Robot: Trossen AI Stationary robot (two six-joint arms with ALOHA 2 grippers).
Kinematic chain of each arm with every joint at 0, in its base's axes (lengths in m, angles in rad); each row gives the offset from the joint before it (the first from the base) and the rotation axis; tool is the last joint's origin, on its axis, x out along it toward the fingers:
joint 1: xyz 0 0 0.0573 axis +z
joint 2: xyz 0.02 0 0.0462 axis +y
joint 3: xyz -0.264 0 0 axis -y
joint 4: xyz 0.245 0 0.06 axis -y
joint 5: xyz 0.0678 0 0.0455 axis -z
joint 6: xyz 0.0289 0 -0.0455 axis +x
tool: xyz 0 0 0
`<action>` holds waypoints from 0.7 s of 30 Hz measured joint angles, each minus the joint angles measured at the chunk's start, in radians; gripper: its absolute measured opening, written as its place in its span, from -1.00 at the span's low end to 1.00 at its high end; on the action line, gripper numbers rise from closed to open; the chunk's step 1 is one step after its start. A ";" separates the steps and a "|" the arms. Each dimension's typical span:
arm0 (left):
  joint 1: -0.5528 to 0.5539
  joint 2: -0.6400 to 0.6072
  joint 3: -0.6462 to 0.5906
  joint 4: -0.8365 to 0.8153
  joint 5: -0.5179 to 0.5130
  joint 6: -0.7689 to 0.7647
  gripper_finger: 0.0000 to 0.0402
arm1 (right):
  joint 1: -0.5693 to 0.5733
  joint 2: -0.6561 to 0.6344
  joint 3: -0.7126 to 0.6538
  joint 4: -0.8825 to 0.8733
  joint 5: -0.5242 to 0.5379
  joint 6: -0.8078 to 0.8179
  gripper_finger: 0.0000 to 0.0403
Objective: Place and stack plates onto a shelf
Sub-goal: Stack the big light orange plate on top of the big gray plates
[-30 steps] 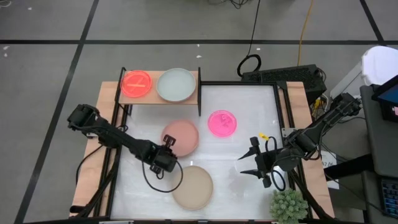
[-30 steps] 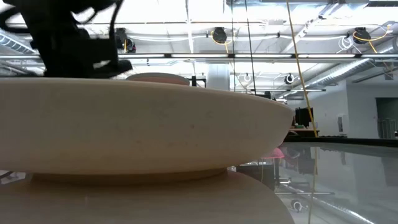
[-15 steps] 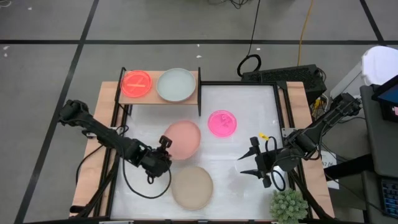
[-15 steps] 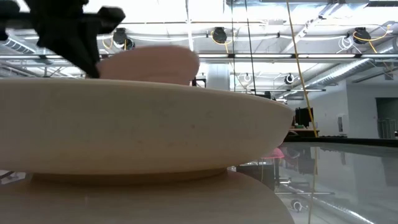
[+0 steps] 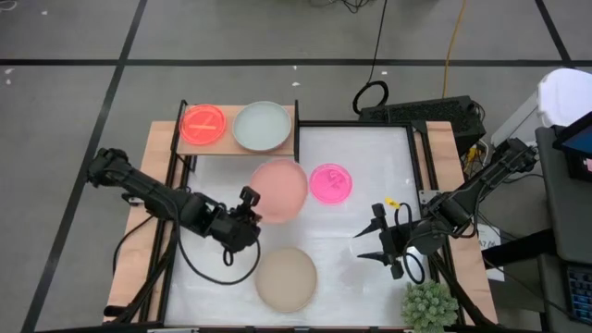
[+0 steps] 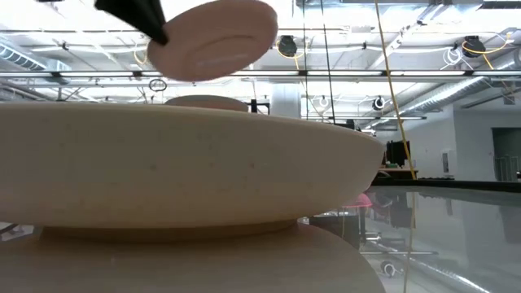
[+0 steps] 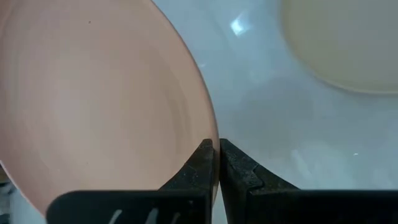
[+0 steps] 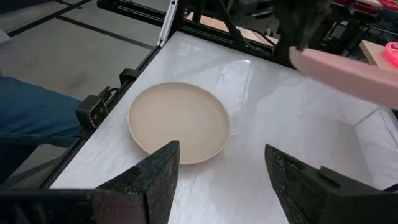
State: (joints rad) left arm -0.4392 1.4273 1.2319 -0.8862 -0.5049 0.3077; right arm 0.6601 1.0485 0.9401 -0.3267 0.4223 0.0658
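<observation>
My left gripper point(image 5: 250, 211) is shut on a dusty-pink plate point(image 5: 279, 190), which hangs in the air over the table's middle, near the shelf point(image 5: 225, 148). The low view shows this plate point(image 6: 216, 41) high above the table. On the shelf's wooden board stand a neon orange plate point(image 5: 203, 123) and a grey plate point(image 5: 261, 125). A neon pink plate point(image 5: 330, 182) and a beige plate point(image 5: 286, 277) lie flat on the table. My right gripper point(image 5: 375, 242) waits open at the table's right side, touching nothing. My left gripper pinches the dusty-pink plate's rim point(image 7: 208, 134) between its two fingers point(image 7: 202, 165), on the side of the plate toward the table's left near corner. One finger lies over the rim and one under it. The plate is lifted clear of the table, slightly tilted point(image 6: 216, 41).
A spiky green plant point(image 5: 427, 305) stands at the table's right near corner. The beige plate point(image 8: 179, 121) lies near the near edge, filling the low view's foreground point(image 6: 187, 171). Black frame posts rise at the shelf's corners. Bare tabletop shows between the plates.
My left gripper has risen and moved toward the far edge, toward the shelf, carrying the dusty-pink plate. The plate, which was down on the table a second ago, is now lifted clear and sits closer to the shelf. The right arm has kept still.
</observation>
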 joint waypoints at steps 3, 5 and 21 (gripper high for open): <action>0.036 0.000 0.035 -0.007 -0.005 0.060 -0.94 | 0.000 0.000 0.000 0.000 0.000 0.000 0.07; 0.064 0.000 0.056 -0.019 -0.006 0.104 -0.94 | 0.000 0.000 0.000 0.000 0.000 0.000 0.07; 0.424 -0.005 0.127 -0.110 -0.045 0.285 -0.94 | 0.000 0.000 0.000 -0.017 0.000 0.001 0.07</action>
State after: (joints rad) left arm -0.0152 1.4220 1.3590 -0.9962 -0.5496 0.5932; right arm 0.6601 1.0485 0.9401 -0.3439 0.4221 0.0666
